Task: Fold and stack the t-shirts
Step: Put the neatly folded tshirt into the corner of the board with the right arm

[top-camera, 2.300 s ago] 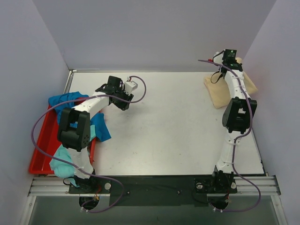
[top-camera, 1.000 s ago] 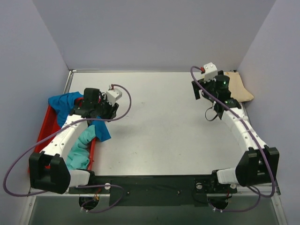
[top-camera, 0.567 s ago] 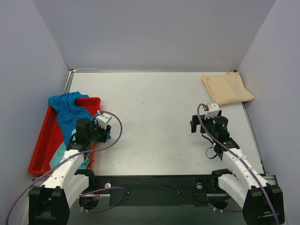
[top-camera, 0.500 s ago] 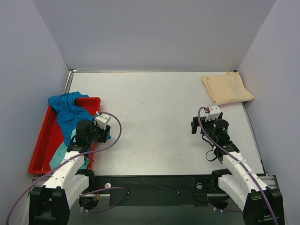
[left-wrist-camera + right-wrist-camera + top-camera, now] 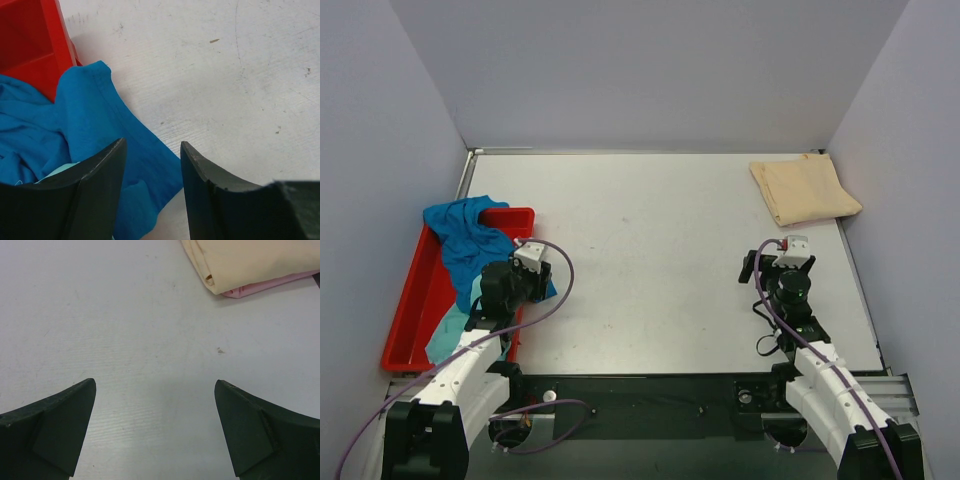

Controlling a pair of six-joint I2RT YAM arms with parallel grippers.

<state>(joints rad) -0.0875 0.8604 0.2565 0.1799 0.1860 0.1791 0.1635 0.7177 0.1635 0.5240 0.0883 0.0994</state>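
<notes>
A folded pale beige t-shirt (image 5: 805, 190) lies at the back right corner; the right wrist view shows this beige shirt (image 5: 250, 260) resting on a pink t-shirt (image 5: 270, 286). A crumpled bright blue t-shirt (image 5: 470, 235) spills over the red tray's rim onto the table, and a light teal t-shirt (image 5: 445, 335) lies in the tray's near end. My left gripper (image 5: 525, 283) hovers open just above the blue shirt's (image 5: 100, 140) table-side edge, with nothing between its fingers (image 5: 152, 145). My right gripper (image 5: 770, 262) stands wide open over bare table (image 5: 155, 382), well short of the stack.
The red plastic tray (image 5: 410, 300) sits along the left edge of the table; its corner (image 5: 35, 40) shows in the left wrist view. Grey walls close in the left, back and right. Both arms are folded low near their bases at the near edge.
Both arms have pulled back toward the near edge. The right gripper left the beige stack and came down mid-right. The left gripper settled beside the tray over the blue shirt, its jaws a little wider.
</notes>
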